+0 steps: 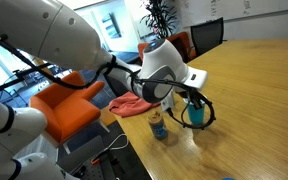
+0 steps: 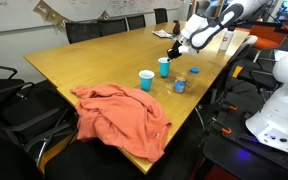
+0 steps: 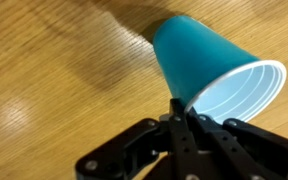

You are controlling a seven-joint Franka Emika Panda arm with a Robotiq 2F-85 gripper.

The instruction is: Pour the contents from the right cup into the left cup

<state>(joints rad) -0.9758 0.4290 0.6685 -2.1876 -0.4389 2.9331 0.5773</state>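
The right cup (image 3: 199, 55), deep teal-blue, fills the wrist view with its mouth towards the camera. It is upright near the table edge in both exterior views (image 2: 165, 68) (image 1: 195, 116). My gripper (image 3: 179, 105) is above it, fingers closed on the near rim; it also shows in both exterior views (image 2: 172, 54) (image 1: 191, 103). I cannot tell whether the cup rests on the table or is just off it. The left cup (image 2: 146, 79), slightly paler blue, stands upright on the table beside it, nearer the cloth. The contents are not discernible.
A short blue-labelled jar (image 2: 180, 84) (image 1: 159, 125) stands at the table edge close to both cups. An orange cloth (image 2: 119, 115) (image 1: 129, 103) lies over the table corner. Office chairs stand along the far side of the wooden table (image 2: 84, 60).
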